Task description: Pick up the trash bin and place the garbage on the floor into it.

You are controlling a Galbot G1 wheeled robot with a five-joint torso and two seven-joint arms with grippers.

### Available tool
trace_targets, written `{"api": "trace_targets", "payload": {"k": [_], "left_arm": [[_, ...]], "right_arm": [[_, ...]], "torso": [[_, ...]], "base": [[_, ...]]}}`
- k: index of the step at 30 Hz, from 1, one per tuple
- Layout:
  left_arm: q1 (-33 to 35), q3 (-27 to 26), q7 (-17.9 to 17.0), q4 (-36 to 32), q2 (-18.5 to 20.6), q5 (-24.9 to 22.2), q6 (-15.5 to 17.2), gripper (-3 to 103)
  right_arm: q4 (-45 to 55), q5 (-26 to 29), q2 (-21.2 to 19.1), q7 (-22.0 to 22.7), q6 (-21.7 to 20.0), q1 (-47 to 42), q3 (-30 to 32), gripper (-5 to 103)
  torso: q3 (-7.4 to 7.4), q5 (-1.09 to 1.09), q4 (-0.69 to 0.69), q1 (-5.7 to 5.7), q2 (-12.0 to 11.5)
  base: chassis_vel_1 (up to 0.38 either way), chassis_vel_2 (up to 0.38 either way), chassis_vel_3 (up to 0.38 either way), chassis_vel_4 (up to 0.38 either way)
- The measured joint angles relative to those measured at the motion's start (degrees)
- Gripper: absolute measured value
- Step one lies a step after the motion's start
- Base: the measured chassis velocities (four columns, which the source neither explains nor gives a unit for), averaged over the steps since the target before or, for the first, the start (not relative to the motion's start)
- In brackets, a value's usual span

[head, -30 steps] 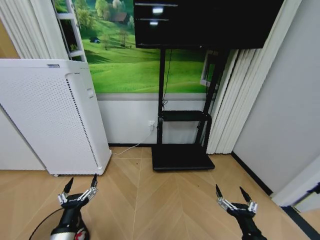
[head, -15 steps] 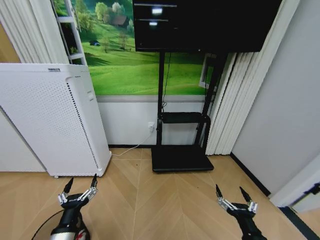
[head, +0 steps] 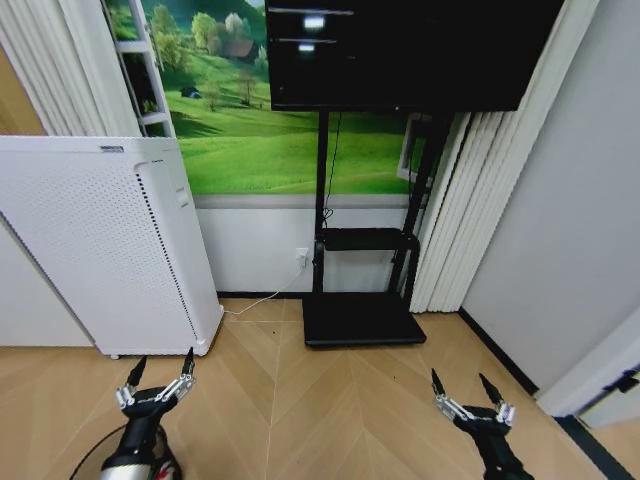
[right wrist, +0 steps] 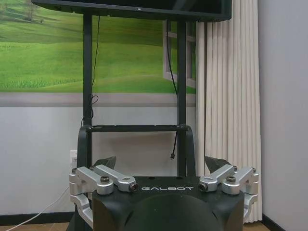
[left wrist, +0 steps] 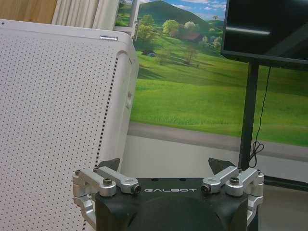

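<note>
With both the left gripper point(head: 160, 382) and right gripper point(head: 470, 398) held with jaws apart over the floor point(head: 320, 400), the trash bin, whose thin dark rim point(head: 85, 450) is glimpsed below the left jaws, is judged light and stiff, best taken by that rim.

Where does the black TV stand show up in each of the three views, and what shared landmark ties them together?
Head view: TV stand, centre, against the wall.
Left wrist view: its post at the right side, beside the white appliance.
Right wrist view: stand fills the middle, above the open right gripper.
Shared landmark: the green meadow mural.
</note>
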Motion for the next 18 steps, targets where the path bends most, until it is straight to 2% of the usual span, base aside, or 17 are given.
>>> {"api": "trace_targets", "payload": {"k": [14,18], "left_arm": [[0.0,0.0,0.0,0.0,0.0,0.0,0.0,100],[0.0,0.0,0.0,0.0,0.0,0.0,0.0,100]], "right_arm": [[0.0,0.0,0.0,0.0,0.0,0.0,0.0,100],[0.0,0.0,0.0,0.0,0.0,0.0,0.0,100]], "torso": [[2.57,0.00,0.00,1.08,3.7],[2.90,0.00,0.00,1.29,4.2]], "base": [[0.000,0.000,0.000,0.000],[0.000,0.000,0.000,0.000]]}}
